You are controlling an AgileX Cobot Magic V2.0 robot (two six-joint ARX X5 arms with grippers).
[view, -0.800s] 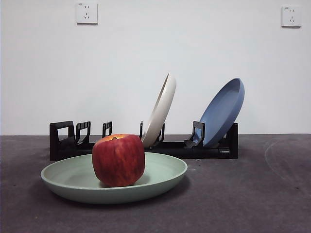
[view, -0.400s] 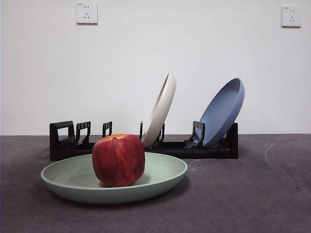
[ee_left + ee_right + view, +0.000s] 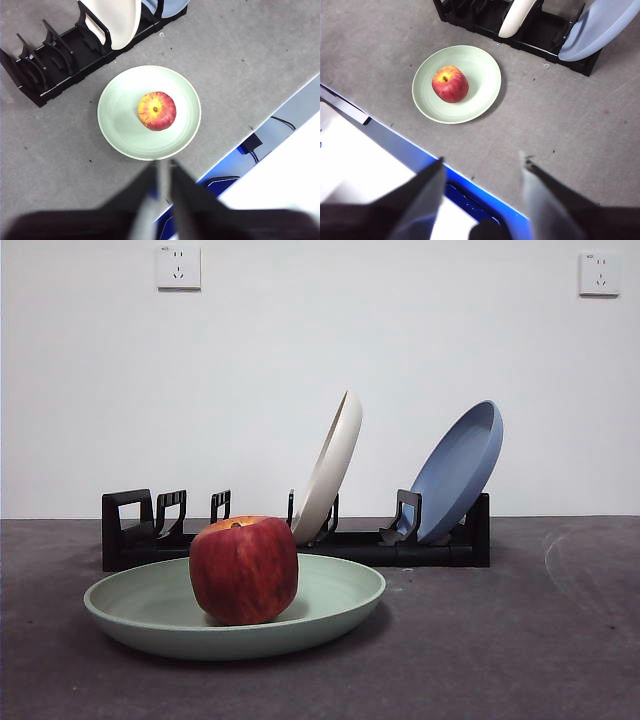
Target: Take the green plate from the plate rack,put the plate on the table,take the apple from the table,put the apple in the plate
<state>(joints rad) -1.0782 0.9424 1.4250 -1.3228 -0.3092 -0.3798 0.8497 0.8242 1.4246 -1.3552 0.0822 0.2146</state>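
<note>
The green plate [image 3: 330,600] lies flat on the dark grey table [image 3: 520,640] in front of the black plate rack [image 3: 130,530]. The red apple [image 3: 243,570] sits in the plate, about at its middle in the front view. Plate [image 3: 125,130] and apple [image 3: 157,111] also show in the left wrist view, and plate [image 3: 480,75] and apple [image 3: 450,84] in the right wrist view. My left gripper [image 3: 164,192] is shut and empty, high above the table's near edge. My right gripper [image 3: 480,200] is open and empty, also high and apart from the plate.
A cream-white plate [image 3: 330,465] and a blue plate [image 3: 460,470] lean in the rack's slots. The table's front edge [image 3: 380,130] with blue trim lies below both grippers. Two wall sockets [image 3: 178,267] are on the white wall behind.
</note>
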